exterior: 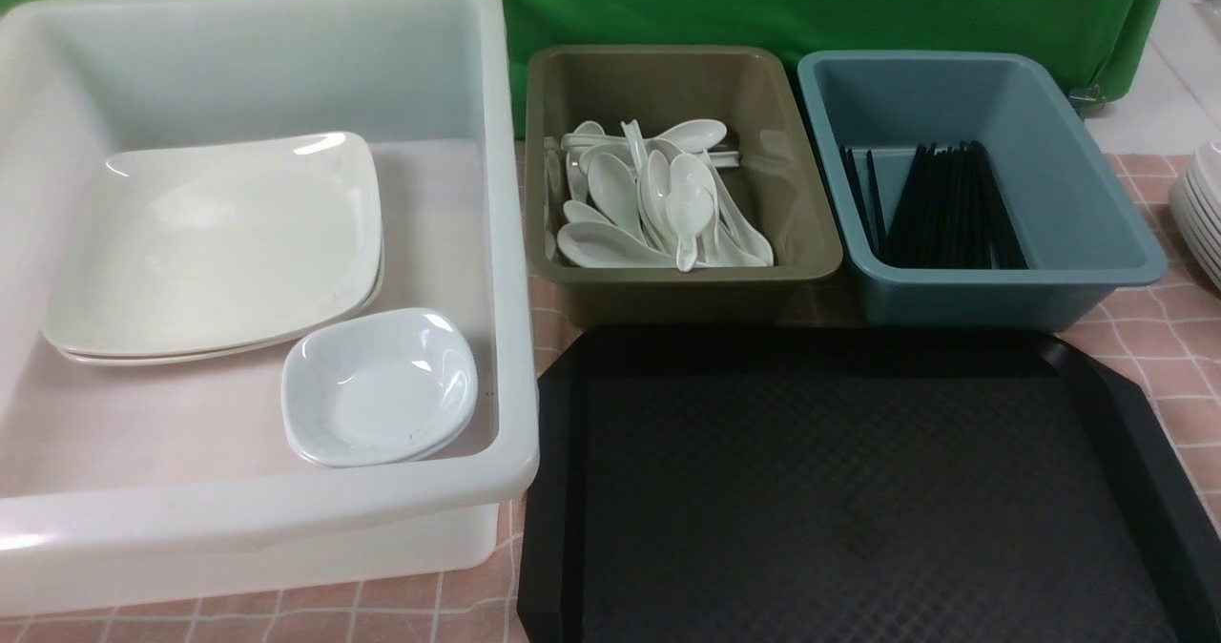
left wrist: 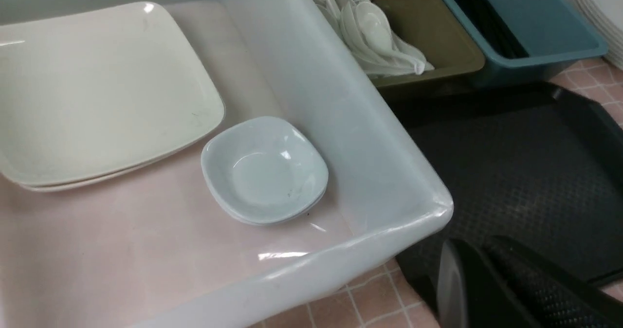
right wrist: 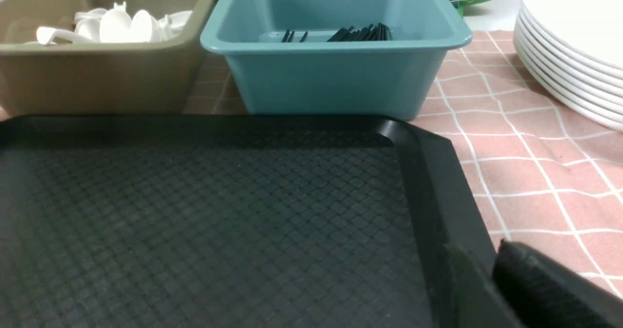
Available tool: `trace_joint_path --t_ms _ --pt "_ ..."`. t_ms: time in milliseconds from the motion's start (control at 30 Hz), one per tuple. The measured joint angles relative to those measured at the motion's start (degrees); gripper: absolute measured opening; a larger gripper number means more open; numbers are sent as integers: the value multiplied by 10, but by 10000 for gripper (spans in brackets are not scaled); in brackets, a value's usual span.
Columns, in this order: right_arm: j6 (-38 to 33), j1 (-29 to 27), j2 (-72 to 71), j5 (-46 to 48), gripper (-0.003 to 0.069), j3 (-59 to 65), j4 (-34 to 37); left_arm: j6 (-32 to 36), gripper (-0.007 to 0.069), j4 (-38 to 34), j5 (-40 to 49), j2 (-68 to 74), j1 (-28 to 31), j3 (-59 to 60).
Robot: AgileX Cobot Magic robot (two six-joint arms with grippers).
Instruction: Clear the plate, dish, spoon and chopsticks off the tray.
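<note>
L gripper [left wrist: 479,289] fingers together — empty. R gripper [right wrist: 511,289] — state unclear.

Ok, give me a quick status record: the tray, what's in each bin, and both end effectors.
tray: nothing on its visible surface
white tub: two stacked plates, with two stacked small dishes beside them
brown bin: heap of white spoons
blue bin: black chopsticks
table, right edge: spare plate stack
left end effector: shut, holding nothing
right end effector: partly in view, can't tell whether open or shut
</note>
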Motion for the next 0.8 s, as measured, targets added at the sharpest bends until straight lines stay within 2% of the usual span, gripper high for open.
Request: trace_joint_path --t_ms 433,633,800 --pt "-1 0 0 10 215 -2 0 38 20 -39 12 0 0 0" --pt "-1 0 0 10 231 -2 0 66 18 -88 12 -2 0 9" --pt "-1 0 0 10 237 -2 0 96 17 -139 -49 -17 0 71"
